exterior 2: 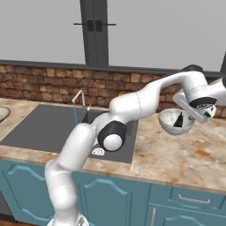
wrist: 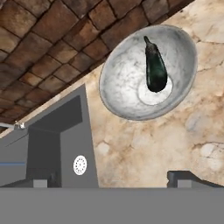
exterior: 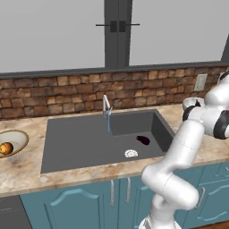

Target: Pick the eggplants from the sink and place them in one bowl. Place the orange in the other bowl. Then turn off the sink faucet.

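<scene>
My gripper [exterior 2: 191,114] is open and holds nothing; it hovers off to the side of the grey-white speckled bowl [wrist: 131,87] on the counter right of the sink. One dark eggplant [wrist: 155,69] lies inside that bowl. The second eggplant [exterior: 143,140] rests on the floor of the dark grey sink [exterior: 80,138], near its right wall and behind the round drain [exterior: 131,153]. The orange [exterior: 6,148] sits in the shallow tan-rimmed bowl [exterior: 19,136] on the counter left of the sink. A thin blue stream [exterior: 108,123] runs from the silver faucet [exterior: 106,103].
A brick backsplash [exterior: 67,96] runs behind the counter, with a wall outlet [exterior: 201,82] at the right. Marbled counter [exterior 2: 185,154] spreads in front of the speckled bowl. My own arm arches over the sink's right end [exterior 2: 132,103].
</scene>
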Controlling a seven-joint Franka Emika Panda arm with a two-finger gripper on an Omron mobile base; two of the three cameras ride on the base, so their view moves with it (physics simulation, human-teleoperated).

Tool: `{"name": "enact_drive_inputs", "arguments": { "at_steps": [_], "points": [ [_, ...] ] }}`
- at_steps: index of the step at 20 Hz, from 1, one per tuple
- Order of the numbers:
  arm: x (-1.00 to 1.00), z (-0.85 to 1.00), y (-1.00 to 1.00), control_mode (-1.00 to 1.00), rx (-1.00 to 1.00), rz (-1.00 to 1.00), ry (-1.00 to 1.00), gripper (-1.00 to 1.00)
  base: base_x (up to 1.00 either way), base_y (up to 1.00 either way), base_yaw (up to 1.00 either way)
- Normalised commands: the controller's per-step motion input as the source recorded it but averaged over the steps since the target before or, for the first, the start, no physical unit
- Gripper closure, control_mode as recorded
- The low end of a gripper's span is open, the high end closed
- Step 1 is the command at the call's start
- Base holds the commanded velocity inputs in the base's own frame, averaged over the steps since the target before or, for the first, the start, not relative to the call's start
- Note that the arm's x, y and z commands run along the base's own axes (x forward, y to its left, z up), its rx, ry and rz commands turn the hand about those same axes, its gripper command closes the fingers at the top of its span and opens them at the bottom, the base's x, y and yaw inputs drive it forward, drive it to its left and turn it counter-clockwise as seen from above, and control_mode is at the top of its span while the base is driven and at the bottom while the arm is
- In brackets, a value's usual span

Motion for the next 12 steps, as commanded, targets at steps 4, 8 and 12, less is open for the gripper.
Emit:
{"name": "enact_drive_inputs", "arguments": {
  "at_steps": [4,8,12],
  "points": [
    [-0.62,-0.09,1.00,-1.00,0.00,-0.13,0.00,-1.00,0.00,0.00,0.00],
    [-0.32,-0.16,1.00,-1.00,-0.03,-0.04,0.00,-1.00,0.00,0.00,0.00],
    [-0.08,-0.08,1.00,-1.00,-0.10,0.00,0.00,-1.00,0.00,0.00,0.00]
  ]
}}
